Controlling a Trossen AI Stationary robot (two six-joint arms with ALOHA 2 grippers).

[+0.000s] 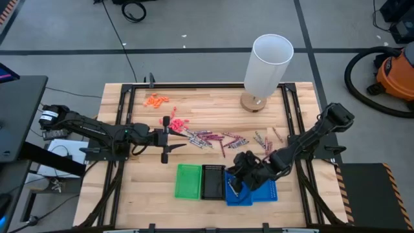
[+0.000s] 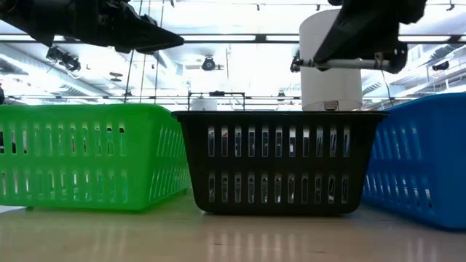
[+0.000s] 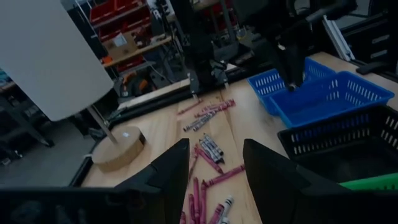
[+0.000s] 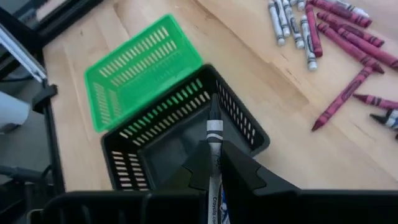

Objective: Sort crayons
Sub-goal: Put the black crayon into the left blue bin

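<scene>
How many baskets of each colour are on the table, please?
Green basket: 1
Black basket: 1
Blue basket: 2
Total: 4

Loose crayons (image 1: pixel 217 139): short thin sticks, grey-silver, dark maroon and pinkish-red, lying flat in a scattered band on the worktop (image 1: pixel 194 103), just beyond the black basket (image 1: pixel 212 182). One grey crayon (image 4: pixel 214 152) is clamped lengthwise in the right gripper (image 4: pixel 213 163) jaws, tip over the black basket.

Overhead and table-level views share the black basket (image 1: pixel 212 182).
</scene>
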